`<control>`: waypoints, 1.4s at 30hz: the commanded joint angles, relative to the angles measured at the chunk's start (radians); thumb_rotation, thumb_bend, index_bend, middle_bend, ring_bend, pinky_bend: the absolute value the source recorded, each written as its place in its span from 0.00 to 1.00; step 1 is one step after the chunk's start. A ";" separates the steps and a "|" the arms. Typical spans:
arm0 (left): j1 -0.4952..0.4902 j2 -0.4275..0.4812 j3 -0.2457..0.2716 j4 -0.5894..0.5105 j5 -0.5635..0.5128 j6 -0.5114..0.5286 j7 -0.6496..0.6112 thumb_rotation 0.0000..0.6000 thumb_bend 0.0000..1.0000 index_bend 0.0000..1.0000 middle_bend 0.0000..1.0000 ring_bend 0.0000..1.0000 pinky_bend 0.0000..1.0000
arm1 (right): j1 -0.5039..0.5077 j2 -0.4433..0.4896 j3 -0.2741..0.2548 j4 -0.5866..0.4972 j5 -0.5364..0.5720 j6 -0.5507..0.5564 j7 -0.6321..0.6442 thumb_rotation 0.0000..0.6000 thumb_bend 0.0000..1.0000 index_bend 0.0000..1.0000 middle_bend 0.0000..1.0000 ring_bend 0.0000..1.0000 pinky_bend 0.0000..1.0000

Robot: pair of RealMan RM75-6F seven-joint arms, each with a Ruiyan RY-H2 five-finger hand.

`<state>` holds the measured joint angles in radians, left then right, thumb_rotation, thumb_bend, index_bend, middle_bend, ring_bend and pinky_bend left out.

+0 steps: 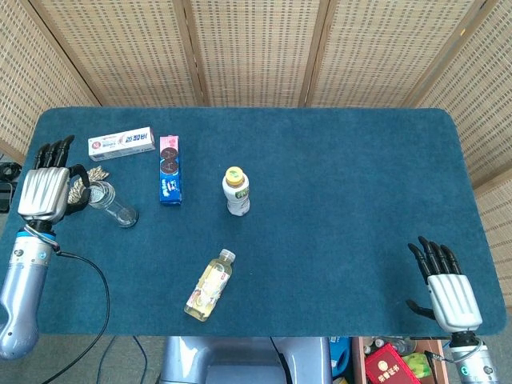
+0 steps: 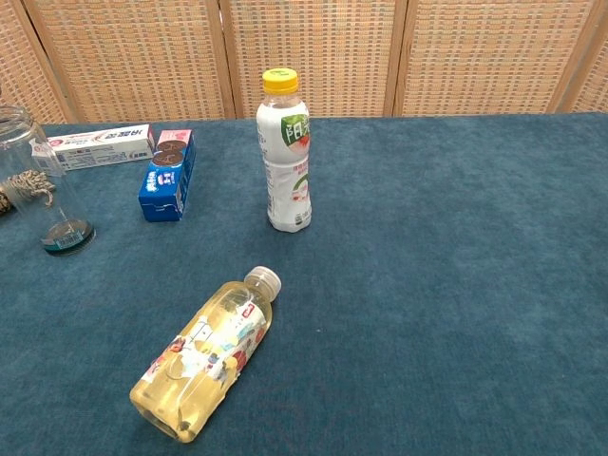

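Glass jar (image 1: 112,204) beside left hand (image 1: 46,192)

The upright white bottle (image 2: 287,157) with the yellow cap carries large green Chinese characters on its label, too small to read with certainty. The toothpaste box (image 2: 95,145) shows red Chinese lettering, and the blue biscuit packet (image 2: 167,176) and the lying yellow bottle (image 2: 204,353) bear print that cannot be made out.
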<state>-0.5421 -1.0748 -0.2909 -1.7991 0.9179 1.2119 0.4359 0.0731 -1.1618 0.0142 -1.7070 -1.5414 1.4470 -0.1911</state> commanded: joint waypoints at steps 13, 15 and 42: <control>-0.014 -0.037 0.013 0.106 -0.011 -0.048 -0.068 1.00 0.43 0.62 0.00 0.00 0.00 | 0.002 -0.006 0.000 0.002 0.007 -0.005 -0.015 1.00 0.00 0.08 0.00 0.00 0.10; -0.018 -0.048 0.017 0.115 -0.012 -0.052 -0.068 1.00 0.43 0.62 0.00 0.00 0.00 | 0.002 -0.006 0.001 0.002 0.009 -0.005 -0.015 1.00 0.00 0.08 0.00 0.00 0.10; -0.041 -0.084 0.038 0.140 -0.021 -0.069 -0.058 1.00 0.43 0.62 0.00 0.00 0.00 | 0.002 -0.005 0.001 0.002 0.012 -0.006 -0.014 1.00 0.00 0.08 0.00 0.00 0.09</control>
<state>-0.5832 -1.1585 -0.2533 -1.6595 0.8958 1.1425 0.3782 0.0755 -1.1671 0.0151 -1.7054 -1.5292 1.4414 -0.2047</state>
